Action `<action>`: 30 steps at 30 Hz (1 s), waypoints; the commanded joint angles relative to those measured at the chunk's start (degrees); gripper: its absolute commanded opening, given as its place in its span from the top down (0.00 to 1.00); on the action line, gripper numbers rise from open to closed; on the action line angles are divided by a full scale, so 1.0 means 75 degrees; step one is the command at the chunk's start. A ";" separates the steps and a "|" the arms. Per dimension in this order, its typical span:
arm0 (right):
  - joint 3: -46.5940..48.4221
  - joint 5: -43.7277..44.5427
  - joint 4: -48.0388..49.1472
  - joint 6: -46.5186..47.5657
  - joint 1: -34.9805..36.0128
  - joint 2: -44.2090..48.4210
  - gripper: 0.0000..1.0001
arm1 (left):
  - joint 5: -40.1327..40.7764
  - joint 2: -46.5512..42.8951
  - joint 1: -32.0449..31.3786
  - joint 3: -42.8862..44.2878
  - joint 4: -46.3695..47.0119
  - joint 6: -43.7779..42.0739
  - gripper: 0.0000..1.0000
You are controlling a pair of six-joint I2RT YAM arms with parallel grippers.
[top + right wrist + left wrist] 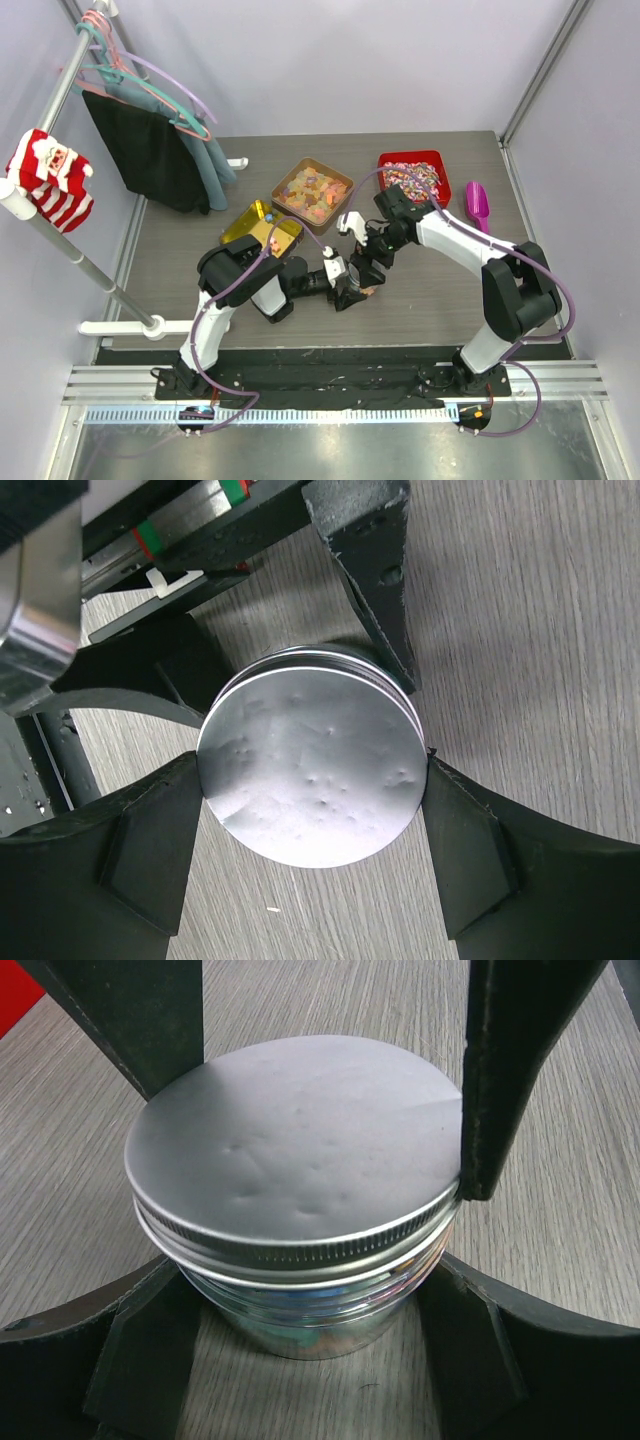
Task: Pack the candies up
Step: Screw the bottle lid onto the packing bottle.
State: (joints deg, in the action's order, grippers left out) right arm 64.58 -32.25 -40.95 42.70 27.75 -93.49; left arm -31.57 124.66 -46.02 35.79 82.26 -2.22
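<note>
A clear jar [300, 1305] with a silver screw lid [300, 1150] stands on the wooden table, with candies [318, 1312] in blue, green and orange showing through its wall. My left gripper [305, 1335] is shut on the jar body, a pad pressed to each side. From above, my right gripper [312, 790] is shut on the lid [312, 765], its fingers touching the rim left and right. In the top view both grippers, left [350, 290] and right [368, 266], meet mid-table and hide the jar. A few more bright candies [268, 230] lie in a yellow tray [245, 222].
A brown tray [312, 192] of pale gummy pieces and a red tray [410, 175] of speckled sweets sit at the back. Right of the red tray lies a pink scoop [478, 205]. Clothes on hangers [150, 140] and a rack pole [75, 255] stand at the left.
</note>
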 commanded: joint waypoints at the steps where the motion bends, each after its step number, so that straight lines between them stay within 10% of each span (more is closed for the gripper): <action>1: -0.0032 -0.0177 0.0608 -0.0220 0.0120 0.0044 0.26 | -0.0021 0.0242 -0.0063 -0.0038 0.0856 -0.0314 0.25; 30: 0.0261 0.0340 0.0035 -0.0034 0.0425 0.0149 0.00 | 0.0096 0.0218 -0.0063 -0.0038 0.0856 -0.0396 0.26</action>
State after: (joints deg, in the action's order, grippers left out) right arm 64.38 -28.67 -38.65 39.79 30.57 -94.24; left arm -31.59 124.75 -45.95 35.77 82.48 -2.33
